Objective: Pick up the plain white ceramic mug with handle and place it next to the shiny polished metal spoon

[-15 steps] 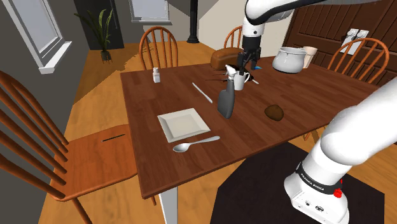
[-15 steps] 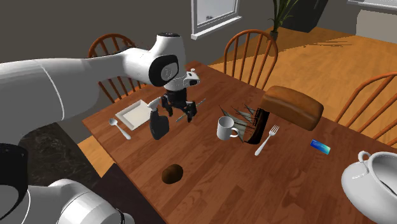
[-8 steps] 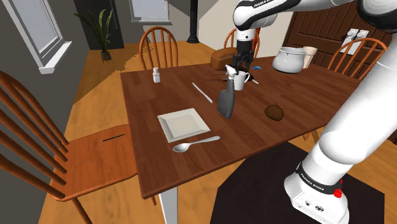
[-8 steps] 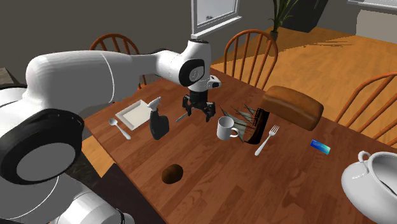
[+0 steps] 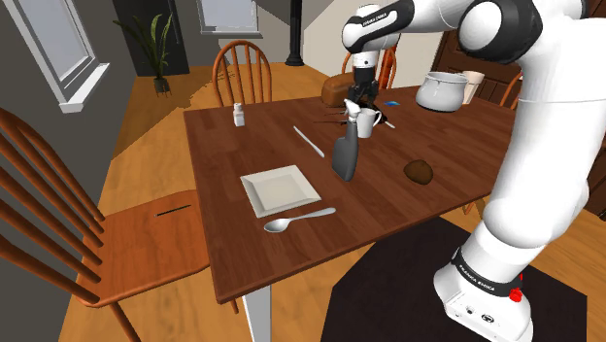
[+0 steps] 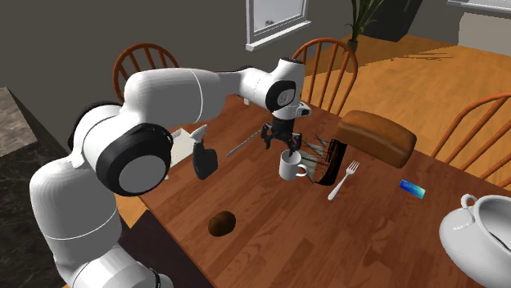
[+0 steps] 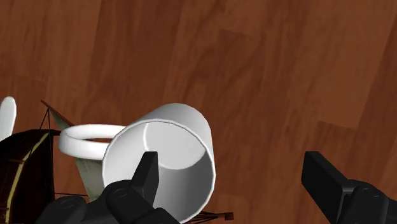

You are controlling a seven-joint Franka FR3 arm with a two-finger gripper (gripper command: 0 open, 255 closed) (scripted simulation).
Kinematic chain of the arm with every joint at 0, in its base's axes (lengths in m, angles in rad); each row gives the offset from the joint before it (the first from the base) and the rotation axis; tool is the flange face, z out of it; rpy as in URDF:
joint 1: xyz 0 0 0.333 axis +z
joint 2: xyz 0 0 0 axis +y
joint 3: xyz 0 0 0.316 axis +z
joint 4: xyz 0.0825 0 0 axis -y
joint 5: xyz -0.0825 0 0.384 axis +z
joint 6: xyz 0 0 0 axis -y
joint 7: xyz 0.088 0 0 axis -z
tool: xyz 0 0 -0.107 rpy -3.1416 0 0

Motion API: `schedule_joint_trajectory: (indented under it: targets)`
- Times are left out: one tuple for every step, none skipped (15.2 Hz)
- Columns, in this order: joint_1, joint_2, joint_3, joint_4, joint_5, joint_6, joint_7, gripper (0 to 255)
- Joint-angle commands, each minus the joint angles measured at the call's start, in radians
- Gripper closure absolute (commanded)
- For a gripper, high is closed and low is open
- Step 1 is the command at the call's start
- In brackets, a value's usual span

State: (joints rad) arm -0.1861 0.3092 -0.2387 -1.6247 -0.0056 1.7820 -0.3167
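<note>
Mug: the white mug (image 5: 367, 121) stands upright on the surface (image 5: 233, 243), mouth open upward, its handle turned toward a dark spiky model (image 6: 323, 155) that sits just beside the mug.
Pincer: the pincer (image 7: 232, 165) hangs directly above the mug with its jaws spread wide and holding nothing. One finger is over the mug's mouth and the other is outside the wall, so one side of the rim lies between them.
Spoon: the metal spoon (image 5: 296, 221) lies well apart from the mug, past a dark spray bottle (image 5: 344, 155) and a white plate (image 5: 280, 188) that stand between the two.
Risk, descent: the inner finger looks close to the mug's rim. If it lands on the rim and does not slip inside, it would likely tip or shove the mug into the model.
Risk, grip: the jaws would close on a single wall of the mug. The hold is off-centre, so the mug may swing or slip once it is lifted.
Risk, handle: the handle nearly touches the model's thin spars and could drag them along on the way up.
Risk, carry: the straight line from the mug to the spoon passes the bottle, so a low carry could knock it over.
Risk, placing: the plate lies just beside the spoon, so the mug could land on the plate's edge and rock.
</note>
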Motion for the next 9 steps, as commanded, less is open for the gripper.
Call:
schedule_joint_trajectory:
  targets:
    - [-0.017, 0.073, -0.002, 0.083, 0.017, -0.02, -0.015, 0]
    - [-0.017, 0.073, -0.001, 0.069, 0.017, -0.007, -0.015, 0]
    - [-0.017, 0.073, -0.001, 0.056, 0.016, 0.007, -0.015, 0]
    - [-0.017, 0.073, -0.001, 0.043, 0.017, 0.02, -0.015, 0]
    - [-0.017, 0.074, -0.001, 0.03, 0.017, 0.033, -0.015, 0]
    - [-0.017, 0.074, -0.001, 0.018, 0.017, 0.046, -0.015, 0]
    - [-0.017, 0.075, -0.001, 0.005, 0.017, 0.059, -0.015, 0]
    - [-0.017, 0.077, -0.001, -0.013, 0.018, 0.08, -0.016, 0]
    - [-0.017, 0.077, -0.001, -0.014, 0.018, 0.08, -0.016, 0]
